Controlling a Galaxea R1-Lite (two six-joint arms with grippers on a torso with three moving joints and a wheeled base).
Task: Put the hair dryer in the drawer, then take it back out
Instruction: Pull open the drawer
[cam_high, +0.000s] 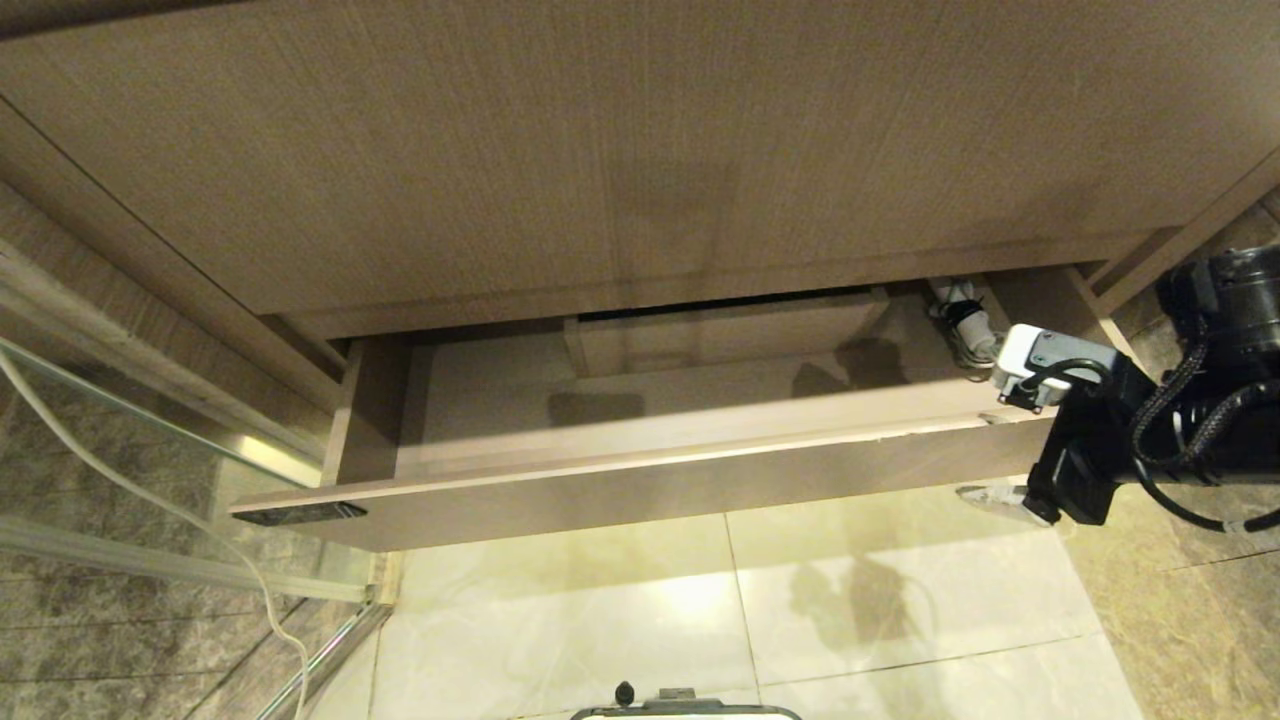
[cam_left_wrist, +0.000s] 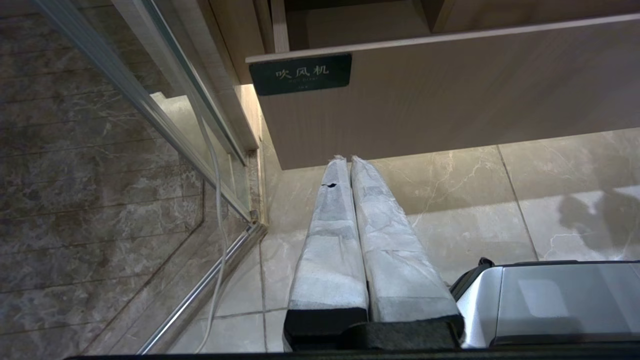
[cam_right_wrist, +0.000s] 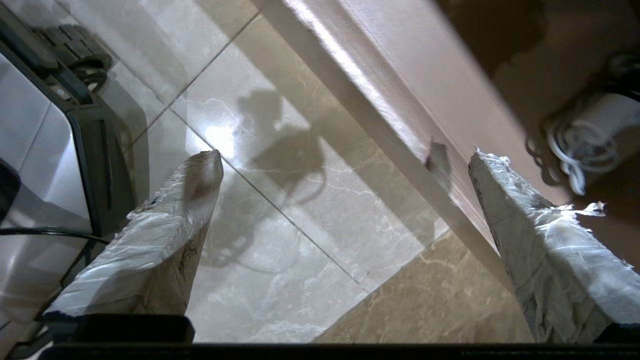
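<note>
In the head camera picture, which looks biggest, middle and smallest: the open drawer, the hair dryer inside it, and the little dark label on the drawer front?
1. The drawer, spanning most of the picture's width.
2 and 3. The hair dryer and the label look alike in size; the dryer is partly hidden behind the right arm, so no ranking between them.

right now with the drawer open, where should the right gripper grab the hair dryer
Probably the white body of the hair dryer, coming from above. It lies in the drawer's far right corner, walls close on two sides, cord bundled beside it. The right gripper is open, straddling the front panel.
</note>
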